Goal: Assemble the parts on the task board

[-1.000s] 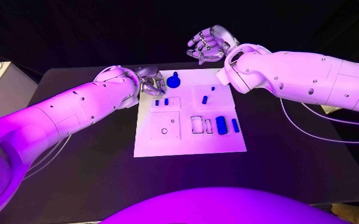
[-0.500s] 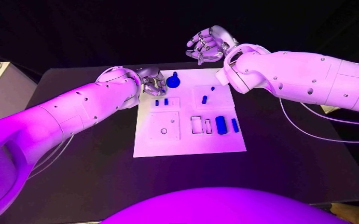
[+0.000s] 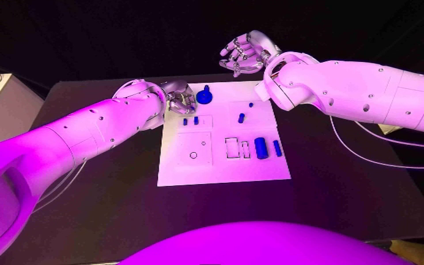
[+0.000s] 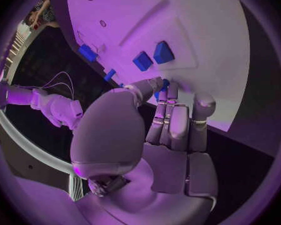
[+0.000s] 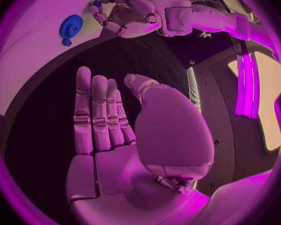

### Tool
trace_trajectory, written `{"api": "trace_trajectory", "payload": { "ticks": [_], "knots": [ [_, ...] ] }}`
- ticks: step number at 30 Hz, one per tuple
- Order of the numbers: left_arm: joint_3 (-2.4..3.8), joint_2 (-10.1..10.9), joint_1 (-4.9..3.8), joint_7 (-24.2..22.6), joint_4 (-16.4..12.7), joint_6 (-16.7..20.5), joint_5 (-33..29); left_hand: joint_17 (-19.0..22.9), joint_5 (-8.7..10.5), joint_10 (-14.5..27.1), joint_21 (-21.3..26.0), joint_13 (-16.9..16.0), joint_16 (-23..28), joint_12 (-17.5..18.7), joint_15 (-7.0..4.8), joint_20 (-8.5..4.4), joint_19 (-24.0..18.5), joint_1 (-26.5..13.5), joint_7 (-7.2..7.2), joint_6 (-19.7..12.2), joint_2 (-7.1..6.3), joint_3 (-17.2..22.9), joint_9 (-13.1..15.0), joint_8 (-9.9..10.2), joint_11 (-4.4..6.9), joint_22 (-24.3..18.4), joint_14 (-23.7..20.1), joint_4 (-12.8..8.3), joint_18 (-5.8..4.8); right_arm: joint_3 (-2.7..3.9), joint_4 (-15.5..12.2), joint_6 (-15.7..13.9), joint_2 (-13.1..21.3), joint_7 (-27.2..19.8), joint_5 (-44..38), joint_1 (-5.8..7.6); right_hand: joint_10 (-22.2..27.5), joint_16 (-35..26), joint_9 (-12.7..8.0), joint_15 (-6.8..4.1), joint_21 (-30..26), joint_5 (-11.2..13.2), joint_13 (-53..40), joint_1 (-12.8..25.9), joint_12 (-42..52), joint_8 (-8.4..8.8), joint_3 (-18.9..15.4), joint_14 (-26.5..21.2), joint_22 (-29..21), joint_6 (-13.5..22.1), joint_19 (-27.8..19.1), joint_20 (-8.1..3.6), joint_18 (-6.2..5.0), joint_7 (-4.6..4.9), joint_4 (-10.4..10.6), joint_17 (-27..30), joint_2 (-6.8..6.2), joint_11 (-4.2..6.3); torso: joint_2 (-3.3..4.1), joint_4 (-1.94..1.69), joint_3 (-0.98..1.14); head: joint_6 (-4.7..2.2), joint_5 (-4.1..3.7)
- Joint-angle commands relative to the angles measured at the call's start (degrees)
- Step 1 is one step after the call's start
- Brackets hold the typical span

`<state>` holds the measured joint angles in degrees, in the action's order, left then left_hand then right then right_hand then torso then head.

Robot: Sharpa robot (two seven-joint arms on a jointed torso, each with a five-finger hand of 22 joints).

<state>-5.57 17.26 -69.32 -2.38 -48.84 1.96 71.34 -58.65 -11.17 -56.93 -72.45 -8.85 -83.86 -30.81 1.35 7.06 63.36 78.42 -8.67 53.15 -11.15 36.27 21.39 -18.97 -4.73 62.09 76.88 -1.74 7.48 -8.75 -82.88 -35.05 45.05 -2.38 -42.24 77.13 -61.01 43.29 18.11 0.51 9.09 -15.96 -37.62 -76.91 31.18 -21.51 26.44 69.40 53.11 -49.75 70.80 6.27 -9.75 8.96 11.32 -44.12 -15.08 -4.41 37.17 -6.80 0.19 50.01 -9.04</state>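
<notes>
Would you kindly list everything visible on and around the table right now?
Table: one, black, under everything.
Task board: one, white, middle of the table.
Round part: one, blue, at the board's far edge beside the left hand.
Small blocks: two, blue, on the board's left side.
Other parts: several, blue, on the board's right half.
Pinched part: one, blue, at the left hand's fingertips.
Left hand: one, silver, over the board's far left corner.
Right hand: one, silver, empty, raised beyond the board.
</notes>
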Motion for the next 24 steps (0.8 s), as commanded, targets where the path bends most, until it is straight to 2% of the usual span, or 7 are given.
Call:
{"api": "trace_trajectory", "payload": {
  "ticks": [1, 7, 15, 19, 24],
  "knots": [
    [-0.19, 0.1, 0.37, 0.8, -0.3, -1.5, 0.4, 0.2, -0.2, 0.1, 0.3, 0.0, 0.3, 0.4, 0.0, 0.14, -0.5, -0.4, -0.08, -1.1, -0.14, 0.0, -0.3, 0.9, -0.29, -0.2, -0.5, -0.4, 0.06, 0.02, 0.0, 0.7, 0.0, -0.2, -0.3, -0.01, -0.2, -0.3, 0.1, -0.15, -0.3, -0.1, 0.1, 0.6, -0.3, -0.36, 0.0, -0.2, -0.1, -0.3, 0.3, 0.08, -0.67, -0.01, -0.2, 0.1, 0.1, 0.15, 0.0, 0.03, -0.06, -0.01, 0.04],
    [-0.18, 0.3, 0.37, 0.8, -0.5, -0.6, 0.4, 1.0, -0.25, 0.5, 0.6, -0.2, 0.4, 0.9, 0.13, 0.34, -1.0, -0.7, -0.06, -3.5, -0.59, 0.0, -0.6, 2.8, -0.41, -0.6, -1.1, -0.6, 0.18, 0.02, 0.0, 0.6, 0.1, -0.3, -0.3, -0.01, -0.2, -0.4, 0.1, -0.14, -0.4, -0.1, 0.2, 0.6, -0.3, -0.34, 0.0, -0.2, -0.2, -0.2, 0.3, 0.09, -0.66, 0.01, -0.2, 0.1, 0.08, 0.13, 0.04, 0.01, -0.07, -0.01, 0.0],
    [-0.16, 0.6, 0.37, 0.9, -0.8, 0.2, 0.4, 1.4, -0.23, 0.7, 0.7, -0.3, 0.4, 1.2, 0.21, 0.42, -1.2, -0.9, 0.09, -4.8, -0.79, 0.0, -0.7, 3.7, -0.49, -0.8, -1.3, -0.6, 0.21, 0.02, 0.0, 0.6, 0.2, -0.3, -0.3, -0.02, 0.0, -0.6, 0.1, -0.07, -0.6, -0.1, 0.6, 0.7, -0.6, -0.33, 0.1, -0.4, -0.5, -0.1, 0.3, 0.13, -0.63, 0.06, -0.4, 0.1, 0.04, 0.07, 0.04, 0.03, -0.04, -0.01, -0.01],
    [-0.15, 0.8, 0.37, 1.0, -0.9, 0.6, 0.3, 1.6, -0.22, 0.8, 0.8, -0.6, 0.4, 1.2, 0.27, 0.51, -1.3, -1.1, 0.35, -6.5, -0.99, -0.1, -0.9, 4.8, -0.53, -0.9, -1.5, -0.6, 0.23, 0.02, 0.0, 0.6, 0.2, -0.4, -0.3, -0.02, 0.0, -0.8, 0.1, -0.02, -0.8, -0.1, 0.9, 0.7, -0.8, -0.33, 0.1, -0.6, -0.6, 0.0, 0.2, 0.17, -0.62, 0.11, -0.5, 0.2, 0.01, 0.02, 0.02, 0.03, -0.06, -0.01, 0.0],
    [-0.12, 1.0, 0.37, 1.0, -1.1, 0.9, 0.3, 1.6, -0.23, 0.7, 0.8, -0.7, 0.4, 1.2, 0.26, 0.52, -1.2, -1.0, 0.38, -6.8, -0.98, -0.1, -0.9, 5.0, -0.51, -0.8, -1.5, -0.6, 0.23, 0.02, 0.0, 0.7, 0.3, -0.4, -0.3, -0.02, 0.1, -0.8, 0.1, 0.0, -0.8, -0.1, 1.0, 0.7, -0.8, -0.34, 0.1, -0.6, -0.7, 0.0, 0.2, 0.18, -0.62, 0.13, -0.5, 0.2, 0.01, 0.0, 0.03, 0.02, -0.06, -0.01, -0.06]
  ]
}}
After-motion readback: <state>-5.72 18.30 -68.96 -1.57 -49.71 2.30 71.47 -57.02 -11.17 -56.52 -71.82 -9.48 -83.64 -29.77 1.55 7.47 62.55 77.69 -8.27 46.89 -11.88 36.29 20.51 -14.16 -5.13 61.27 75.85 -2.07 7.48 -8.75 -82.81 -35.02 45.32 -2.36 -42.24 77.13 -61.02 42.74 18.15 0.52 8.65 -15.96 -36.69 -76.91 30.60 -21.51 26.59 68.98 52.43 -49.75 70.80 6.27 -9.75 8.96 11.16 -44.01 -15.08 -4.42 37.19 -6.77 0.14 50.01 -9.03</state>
